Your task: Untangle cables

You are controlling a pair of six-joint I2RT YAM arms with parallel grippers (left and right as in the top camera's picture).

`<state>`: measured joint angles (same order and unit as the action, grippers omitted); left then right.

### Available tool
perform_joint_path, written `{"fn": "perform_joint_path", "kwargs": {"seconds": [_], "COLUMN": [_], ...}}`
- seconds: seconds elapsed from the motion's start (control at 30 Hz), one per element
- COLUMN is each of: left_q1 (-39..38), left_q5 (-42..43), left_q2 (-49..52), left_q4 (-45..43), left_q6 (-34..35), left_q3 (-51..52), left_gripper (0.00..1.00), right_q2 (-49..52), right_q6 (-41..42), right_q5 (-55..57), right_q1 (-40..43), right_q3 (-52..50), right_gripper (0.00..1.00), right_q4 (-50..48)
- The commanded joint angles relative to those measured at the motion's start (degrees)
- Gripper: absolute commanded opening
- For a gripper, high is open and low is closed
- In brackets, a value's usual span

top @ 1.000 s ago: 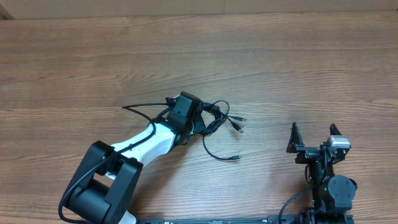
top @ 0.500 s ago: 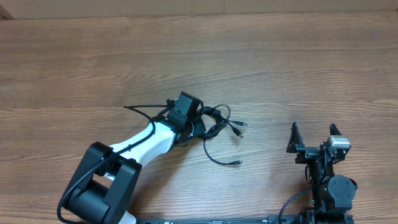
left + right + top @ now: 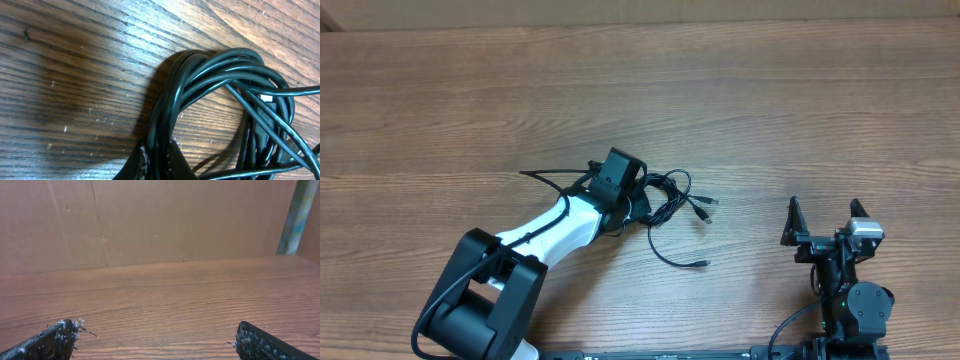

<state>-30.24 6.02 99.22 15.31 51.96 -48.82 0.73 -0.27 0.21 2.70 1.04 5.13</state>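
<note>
Cables (image 3: pixel 672 193) bunched on wooden table (image 3: pixel 770 100), left tool (image 3: pixel 159 161) clamped on them — right tool (image 3: pixel 826 222) spread apart, well away.

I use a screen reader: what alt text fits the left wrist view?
Close-up of a looped bundle of thin black cables against a wooden table, with the left gripper shut on several strands at the bottom edge.
</note>
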Motion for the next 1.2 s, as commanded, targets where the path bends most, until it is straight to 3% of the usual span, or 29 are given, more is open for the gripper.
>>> {"fn": "perform_joint_path", "kwargs": {"seconds": [0.0, 1.17], "left_q1": [-0.15, -0.17], "left_q5": [2.60, 7.61], "left_q2": [1.92, 1.92], "left_q4": [2.69, 10.08], "left_q6": [-0.09, -0.07], "left_q3": [2.21, 2.21], "left_gripper": [0.04, 0.04], "right_q2": [-0.57, -0.57], "right_q6": [-0.44, -0.44], "right_q5": [-0.28, -0.28], "right_q1": [0.26, 0.26], "right_q3": [-0.59, -0.59], "right_gripper": [1.00, 1.00], "right_q4": [-0.37, -0.37]}}
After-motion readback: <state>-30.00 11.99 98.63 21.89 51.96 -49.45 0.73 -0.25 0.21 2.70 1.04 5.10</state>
